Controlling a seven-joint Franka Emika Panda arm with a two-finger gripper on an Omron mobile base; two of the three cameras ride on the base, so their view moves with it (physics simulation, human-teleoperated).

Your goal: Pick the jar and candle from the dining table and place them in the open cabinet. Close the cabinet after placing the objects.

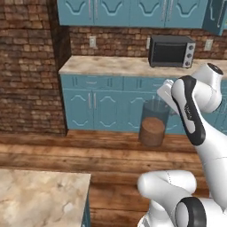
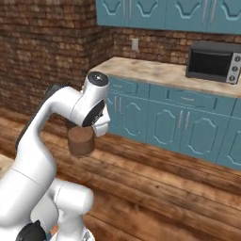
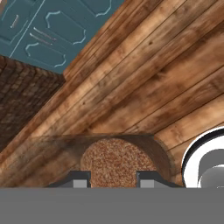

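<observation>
Claw closed partway around the jar, dark finger tips seen rising either side of the brown speckled contents in the hand view. Jar off every surface, hanging in mid-air below the hand, clear glass wall above, brown fill in the lower half. In the left base view, held just in front of the teal base cupboards, beside the arm's white wrist; in the right base view, brown lower part of the jar in plain view beneath the bent arm, only the upper part hidden by it. Lid not to be made out.

Below the jar, wooden plank floor, boards running slantwise in the hand view, with a corner of brick wall and teal cupboard fronts at the upper left there.

Further out, a marbled counter along the back wall, bearing a black toaster oven; brick backsplash with pale wall sockets behind it. Above, a row of teal wall cupboards with arched panels and silver bar handles; at the far right top of the left base view, a teal door set at an angle to the others. Whether that is the open cabinet, cannot tell.

At the lower left of the left base view, a corner of the dining table, tan marbled top, well apart from the jar.
</observation>
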